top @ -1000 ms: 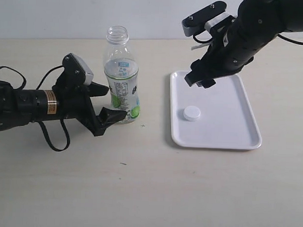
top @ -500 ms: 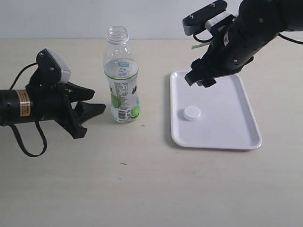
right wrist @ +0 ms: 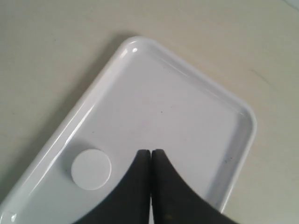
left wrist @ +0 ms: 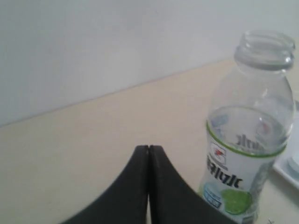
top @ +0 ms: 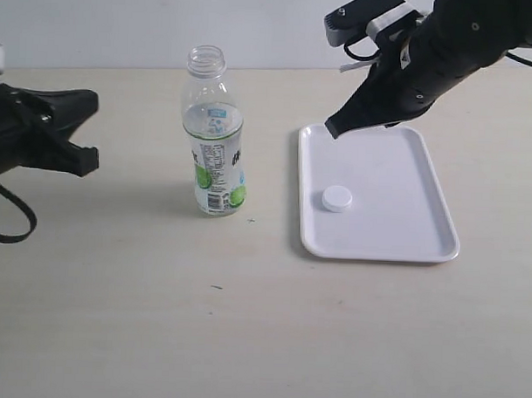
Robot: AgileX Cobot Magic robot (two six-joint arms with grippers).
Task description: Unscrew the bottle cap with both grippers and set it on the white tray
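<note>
1. The left gripper [top: 90,103] sat at the far 9 o'clock edge of the exterior view. Its arm lay roughly level over the table [top: 244,320], with the fingers aimed toward 3 o'clock at the bottle [top: 213,153] and well apart from it.
2. In the left wrist view, the left gripper [left wrist: 148,151] had its jaws pressed together with only a thin seam between them, clenched on nothing.
3. The right gripper [top: 332,130] hung over the 11 o'clock corner of the white tray [top: 397,195], and its arm slanted down from 1 o'clock. Its jaws were also closed to a single point and held nothing.
4. The bottle stood upright and uncapped on the table, at 9 o'clock of the tray.
5. The bottle cap [top: 337,198] lay flat on the tray toward its 8 o'clock side, clear of both grippers.
</note>
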